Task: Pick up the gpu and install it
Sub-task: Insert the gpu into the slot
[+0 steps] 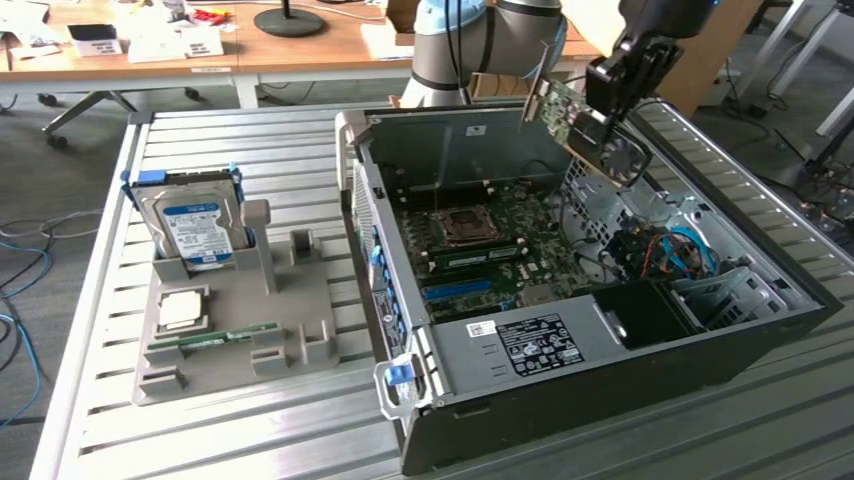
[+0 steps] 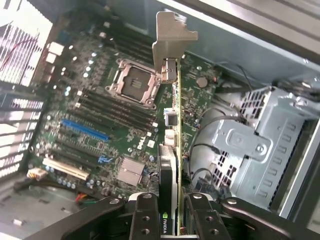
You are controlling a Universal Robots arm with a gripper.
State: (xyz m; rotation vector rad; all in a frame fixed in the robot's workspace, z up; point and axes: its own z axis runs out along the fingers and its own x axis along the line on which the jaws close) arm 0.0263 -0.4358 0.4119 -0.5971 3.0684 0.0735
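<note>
One thin, dark, rectangular gpu (image 1: 579,117) with a silvery metal bracket at one end is held in the air by the single black two-fingered gripper (image 1: 614,100). It is tilted above the far corner of the open black and grey computer case (image 1: 627,380) and is not seated in any slot.

In the wrist view the gpu (image 2: 173,125) is seen edge-on over the green motherboard (image 2: 100,120). It is pinched between the two fingers (image 2: 145,216) of the gripper (image 2: 172,212), and its bracket (image 2: 171,37) points away from them. One empty silver processor socket (image 2: 132,82), one blue slot (image 2: 85,131), one white slot (image 2: 67,170) and one small silver heatsink (image 2: 131,172) can be counted on the board. One grey metal drive cage (image 2: 260,145) stands beside the board.

The case lies on its side on a slatted metal counter (image 1: 240,140). At the exterior view's left, one grey moulded holder (image 1: 294,300) sits beside the case. In it are kept one silver hard drive with a blue label (image 1: 200,225), standing upright, one square silver processor chip (image 1: 180,308) and one narrow green memory stick (image 1: 214,340).
</note>
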